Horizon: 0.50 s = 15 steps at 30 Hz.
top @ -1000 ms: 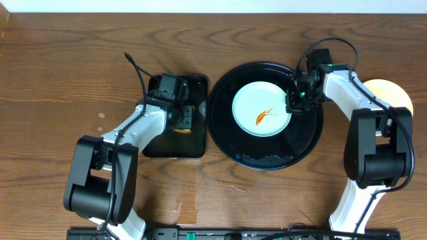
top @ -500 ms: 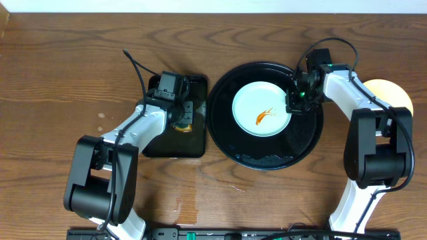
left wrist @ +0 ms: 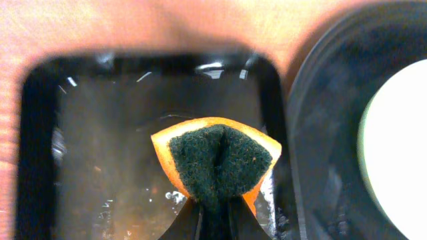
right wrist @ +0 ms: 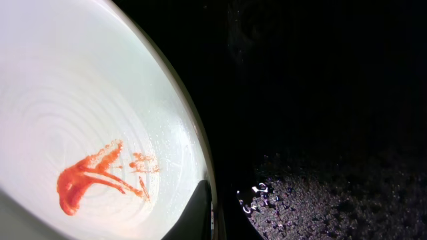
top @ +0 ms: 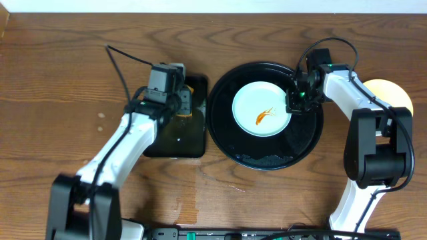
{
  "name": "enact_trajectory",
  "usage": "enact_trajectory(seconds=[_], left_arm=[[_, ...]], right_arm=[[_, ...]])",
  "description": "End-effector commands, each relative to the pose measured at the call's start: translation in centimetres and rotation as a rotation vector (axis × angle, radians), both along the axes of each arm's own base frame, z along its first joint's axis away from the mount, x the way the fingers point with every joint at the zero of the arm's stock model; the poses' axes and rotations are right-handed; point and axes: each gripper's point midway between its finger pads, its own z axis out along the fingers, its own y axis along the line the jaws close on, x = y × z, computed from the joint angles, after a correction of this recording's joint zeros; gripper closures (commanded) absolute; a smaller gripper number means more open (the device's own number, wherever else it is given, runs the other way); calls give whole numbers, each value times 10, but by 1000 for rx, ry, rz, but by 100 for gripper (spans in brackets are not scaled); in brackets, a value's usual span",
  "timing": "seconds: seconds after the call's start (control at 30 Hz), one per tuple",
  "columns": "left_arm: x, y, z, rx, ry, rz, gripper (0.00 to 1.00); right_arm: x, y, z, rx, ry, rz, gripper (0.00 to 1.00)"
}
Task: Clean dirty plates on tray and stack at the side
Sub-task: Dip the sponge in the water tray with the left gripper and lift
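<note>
1. Broadly, a dark brown wood-grain counter is filling the overhead view. A pale strip of wall is running along its far edge, and a few pale specks are lying on its left part.
2. A black rectangular tray, glinting wet, is sitting left of centre. The round tray, glossy black with a raised rim, is sitting just beside it on the right. Droplets are beading on the round tray's near part.
3. A mint-white plate is lying inside the round tray, a little toward the far side. It is carrying an orange sauce smear on its face.
4. A yellow plate is lying on the counter at the right edge, outside the round tray, and the right arm is hiding part of it.
5. The left fingers are hanging over the far right part of the rectangular tray. They are drawn narrow and pinching a sponge, orange with a dark green scouring face, which is folding and bulging out ahead of them. The sponge is not touching the tray.
6. The right fingers are gripping the right rim of the mint-white plate, drawn close together. In the right wrist view one finger is lying on the inner side of the rim. The other finger is blending into the black of the round tray.
</note>
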Motion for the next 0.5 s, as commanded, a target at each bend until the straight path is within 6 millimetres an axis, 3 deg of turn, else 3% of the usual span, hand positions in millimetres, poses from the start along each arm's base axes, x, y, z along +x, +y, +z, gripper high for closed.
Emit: enact_trajectory(seconds=[0.0,0.27,0.47], left_arm=[[1,8,16,21,-49,30,92],[2,16,43,38,-128,64,92],[14,27,66,67,-230,117,93]], right_arm=[[-10,0,-9,-37,29,36,99],[-9,0,-9,-37,27,36,99],[-8,0,-9,-37,22,36,99]])
